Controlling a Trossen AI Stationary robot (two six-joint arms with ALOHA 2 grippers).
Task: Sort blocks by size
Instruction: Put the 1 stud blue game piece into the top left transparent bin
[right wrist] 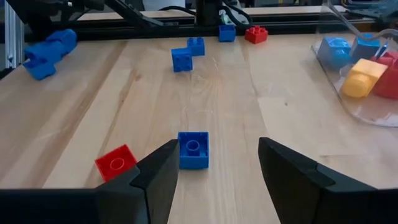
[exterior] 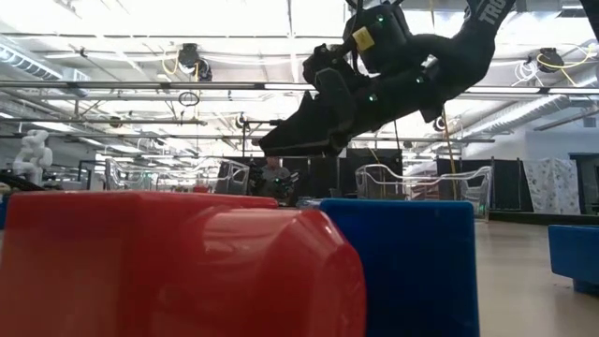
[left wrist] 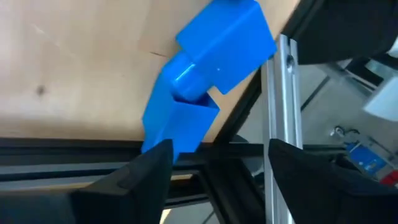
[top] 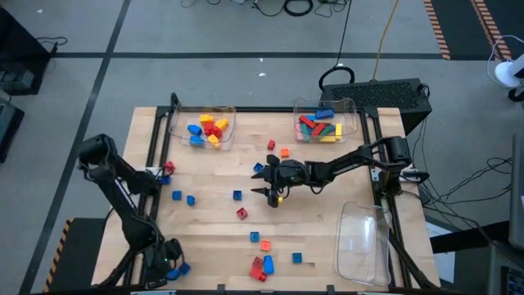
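Loose blocks lie on the wooden table [top: 213,176]: a small blue one [top: 237,195], a red one [top: 242,213], and red and blue ones [top: 262,267] near the front edge. My right gripper [top: 264,182] is open and empty above mid-table, pointing toward the table's left. In its wrist view [right wrist: 217,165] the small blue block [right wrist: 193,149] lies just ahead between the fingers, with the red one [right wrist: 116,163] beside it. My left gripper [top: 170,264] is open at the near left corner. A blue block [left wrist: 208,68] lies just ahead of it [left wrist: 221,165] by the table's edge.
Two clear trays hold blocks at the far side, the left tray [top: 176,124] with yellow, red and blue ones, the right tray [top: 354,115] with red, green, blue and yellow ones. An empty clear tray [top: 364,242] stands at the near right. A dark frame rail [left wrist: 280,93] runs along the edge.
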